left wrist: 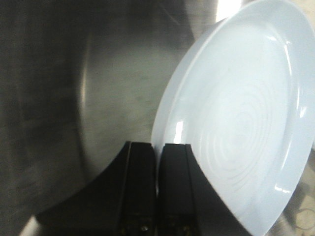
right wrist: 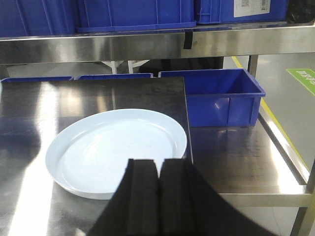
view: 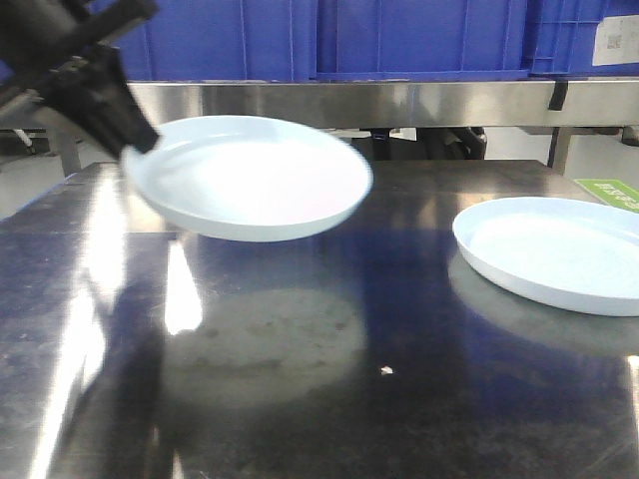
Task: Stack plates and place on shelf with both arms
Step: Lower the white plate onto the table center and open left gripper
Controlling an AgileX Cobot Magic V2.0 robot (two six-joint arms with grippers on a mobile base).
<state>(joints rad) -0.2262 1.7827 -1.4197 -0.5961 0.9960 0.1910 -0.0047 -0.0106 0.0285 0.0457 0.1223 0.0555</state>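
Left gripper (left wrist: 157,147) holds the lifted plate (view: 250,178) clear of the desk (view: 300,399), left of the resting plate (view: 554,254).
Its jaws are clenched on the rim, shown plainly only in the left wrist view. Right gripper (right wrist: 158,164), jaws pressed together and empty, is held nearly level, short of the resting plate. Only that wrist view shows the blue bin (right wrist: 216,101) right of it. Blue crates (view: 419,35) sit on the shelf (view: 349,100) behind.

Pale blue-white plates (view: 250,180), blue bins (view: 419,35), black fingers (left wrist: 140,187).
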